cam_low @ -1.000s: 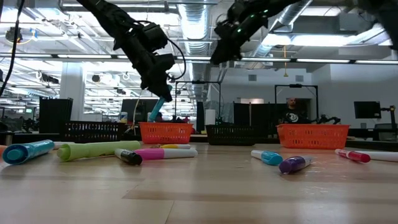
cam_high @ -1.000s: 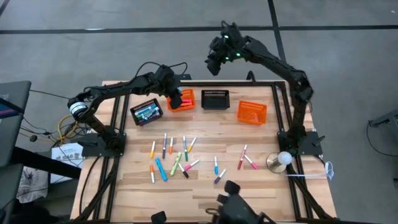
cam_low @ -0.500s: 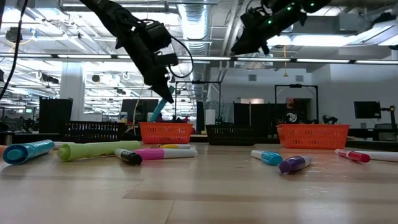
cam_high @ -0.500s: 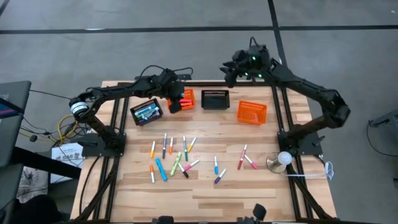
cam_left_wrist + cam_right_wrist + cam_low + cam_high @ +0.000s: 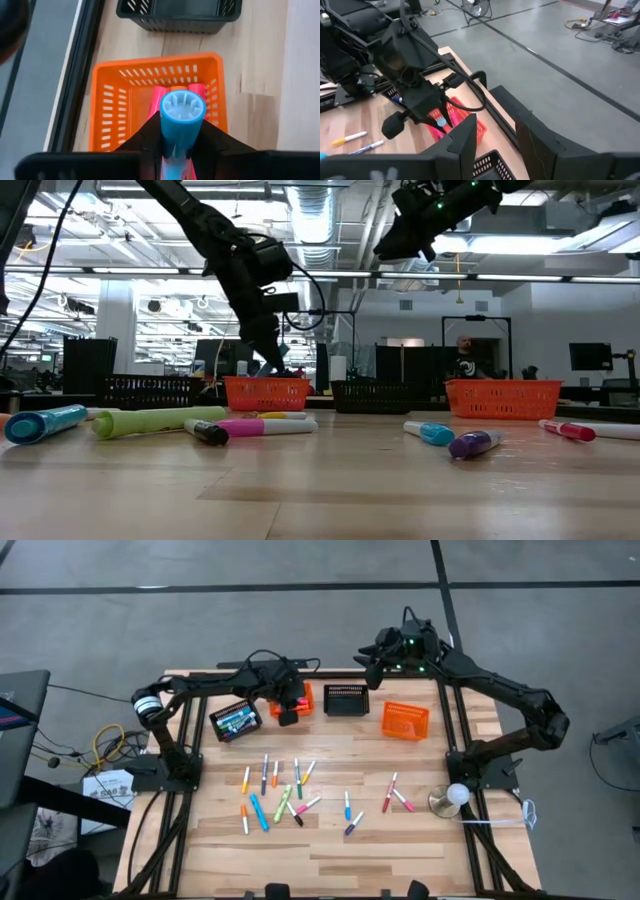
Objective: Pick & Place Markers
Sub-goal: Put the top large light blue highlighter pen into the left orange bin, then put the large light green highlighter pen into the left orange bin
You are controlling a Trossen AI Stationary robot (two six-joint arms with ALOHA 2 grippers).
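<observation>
Lowered since earlier, the left gripper (image 5: 181,145) clamps a light-blue marker (image 5: 182,120) over the leftmost of two orange baskets (image 5: 157,100) beside two black baskets (image 5: 346,699) on the wooden table (image 5: 420,840); the right gripper (image 5: 492,145), fingers parted and empty, hovers over the table's far edge.

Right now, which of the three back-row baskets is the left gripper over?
The left orange basket, with pink markers inside. The left gripper holds a light blue marker above it.

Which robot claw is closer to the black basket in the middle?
The left one. The left claw hangs over the orange basket right beside the black basket, gripping a light blue marker. The right claw is raised up behind it, past the table's far edge.
</observation>
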